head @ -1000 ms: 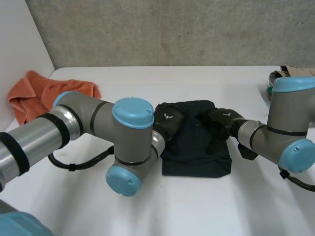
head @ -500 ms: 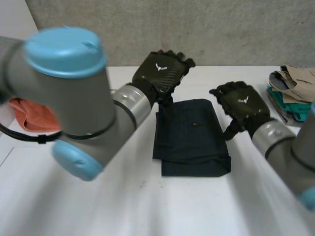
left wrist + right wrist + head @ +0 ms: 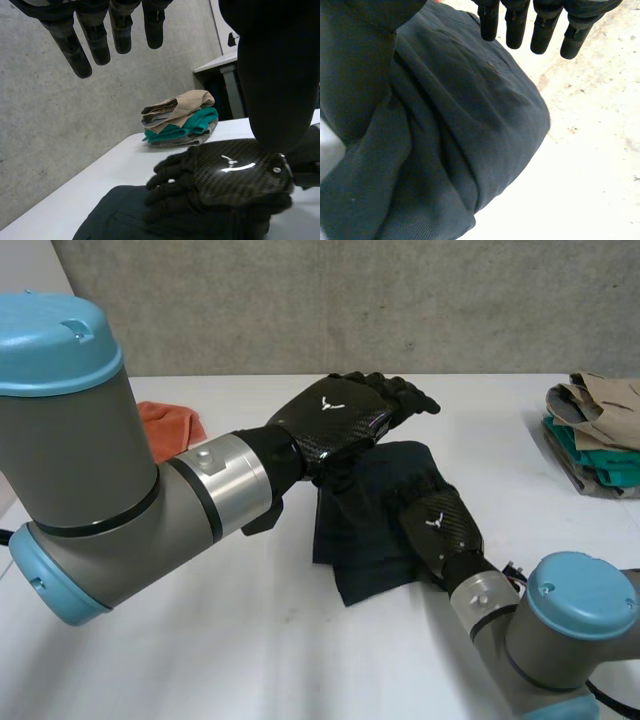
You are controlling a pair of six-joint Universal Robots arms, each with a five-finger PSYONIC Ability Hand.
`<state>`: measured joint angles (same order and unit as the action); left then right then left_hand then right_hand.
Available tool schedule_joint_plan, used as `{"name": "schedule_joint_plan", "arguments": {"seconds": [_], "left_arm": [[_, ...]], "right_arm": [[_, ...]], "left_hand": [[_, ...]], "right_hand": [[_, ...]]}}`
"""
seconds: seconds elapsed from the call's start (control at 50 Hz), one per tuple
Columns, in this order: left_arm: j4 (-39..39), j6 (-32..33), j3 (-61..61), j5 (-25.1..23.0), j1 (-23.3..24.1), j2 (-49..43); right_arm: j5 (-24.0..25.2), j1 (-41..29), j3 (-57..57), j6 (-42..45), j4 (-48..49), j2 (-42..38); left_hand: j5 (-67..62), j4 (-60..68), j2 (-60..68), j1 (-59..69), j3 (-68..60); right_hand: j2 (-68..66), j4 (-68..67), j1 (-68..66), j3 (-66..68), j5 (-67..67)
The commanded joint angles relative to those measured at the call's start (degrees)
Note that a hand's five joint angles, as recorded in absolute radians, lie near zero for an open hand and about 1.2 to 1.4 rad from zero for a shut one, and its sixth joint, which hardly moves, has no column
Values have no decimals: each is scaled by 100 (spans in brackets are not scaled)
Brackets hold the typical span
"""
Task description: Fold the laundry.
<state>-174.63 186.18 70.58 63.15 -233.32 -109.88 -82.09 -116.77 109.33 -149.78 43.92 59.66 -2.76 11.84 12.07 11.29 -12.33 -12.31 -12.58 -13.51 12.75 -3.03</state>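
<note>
Found dark garment [image 3: 365, 510] rumpled near the desk [image 3: 250, 660] middle. Saw left hand [image 3: 335, 420] raised over the garment's far edge, fingers [image 3: 97, 45] straight and released, holding nothing. Saw right hand [image 3: 438, 525] resting on the garment's right part, fingers [image 3: 516, 25] straight, not clenched. Noted orange towel [image 3: 170, 420] toward the desk's far left edge, folded stack [image 3: 595, 430] at its right edge.
</note>
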Motion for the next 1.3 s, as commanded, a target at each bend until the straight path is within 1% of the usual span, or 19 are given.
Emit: {"name": "schedule_joint_plan", "arguments": {"seconds": [0.02,0.12,0.18,0.2,0.24,0.34,0.38,0.44,0.46,0.54,0.58,0.66,0.76,0.86,0.92,1.02,1.1,1.2,1.3], "left_arm": [[-27,-3,0,13,6,2],[-27,-11,9,13,6,2],[-27,-11,9,13,6,2],[-27,-11,9,13,6,2],[-36,-11,9,13,6,2],[-62,-20,0,13,-3,2],[-80,-11,0,13,-3,2],[-80,-11,-9,13,-12,11],[-89,-11,-18,13,-12,28],[-98,-20,-27,22,-82,89],[-124,-29,-27,31,-117,116],[-194,-64,-18,84,-152,134],[-194,-125,0,110,-152,142],[-194,-126,35,119,-144,134],[-194,-126,96,119,-144,134],[-212,-117,193,119,-152,134],[-212,-108,202,119,-152,107],[-212,-99,211,128,-144,63],[-212,-91,193,136,-135,72]], "right_arm": [[-71,-4,-395,-42,-41,-280],[-62,-4,-649,-51,-50,-473],[-44,5,-957,-68,-147,-579],[-44,40,-1088,-77,-234,-596],[-35,67,-1212,-86,-314,-588],[0,119,-1616,-174,-358,-535],[105,356,-1924,-270,-384,-509],[535,804,-2222,-314,-358,-421],[858,1005,-2432,-323,-306,-316],[1370,1349,-3162,-472,-270,-227],[1415,1525,-3496,-656,-270,-218],[1441,2174,-4426,-1577,-139,-323],[1529,2948,-5000,-2282,99,-657],[1801,3678,-5220,-2818,266,-1123],[2231,4056,-5290,-3170,625,-1606],[2723,4565,-5238,-3758,1757,-2580],[3101,4874,-5115,-4076,2138,-3083],[3611,5085,-4904,-4313,2147,-3268],[3753,5287,-4834,-4349,2165,-3242]], "left_hand": [[19,73,50,127,-24],[35,56,33,111,-7],[35,56,34,111,-8],[35,56,33,111,-7],[35,56,33,111,-7],[35,56,34,111,-8],[35,56,33,111,-7],[35,56,33,111,-7],[35,56,33,111,-7],[35,56,33,111,-7],[19,73,50,128,-24],[35,56,33,111,-7],[35,56,34,111,-8],[19,73,50,127,-24],[35,56,33,111,-7],[19,73,50,128,-24],[19,73,50,128,-24],[2,90,67,144,-41],[2,90,67,144,-41]], "right_hand": [[-484,-456,-363,440,-412],[-1373,-1345,-1252,1329,-1301],[-3354,-3326,-3233,3310,-3282],[-5259,-5231,-5138,5215,-5187],[-6763,-6735,-6642,6719,-6691],[-6769,-6742,-6649,6725,-6697],[-6769,-6742,-6649,6725,-6697],[-6769,-6742,-6649,6725,-6697],[-6769,-6742,-6649,6725,-6697],[-6769,-6742,-6649,6725,-6697],[-6769,-6742,-6649,6725,-6697],[-6769,-6742,-6649,6725,-6697],[-6769,-6742,-6649,6725,-6697],[-6769,-6742,-6649,6725,-6697],[-6769,-6742,-6649,6725,-6697],[-6769,-6742,-6649,6725,-6697],[-6769,-6742,-6649,6725,-6697],[-6769,-6742,-6649,6725,-6697],[-6769,-6742,-6649,6725,-6697]]}}
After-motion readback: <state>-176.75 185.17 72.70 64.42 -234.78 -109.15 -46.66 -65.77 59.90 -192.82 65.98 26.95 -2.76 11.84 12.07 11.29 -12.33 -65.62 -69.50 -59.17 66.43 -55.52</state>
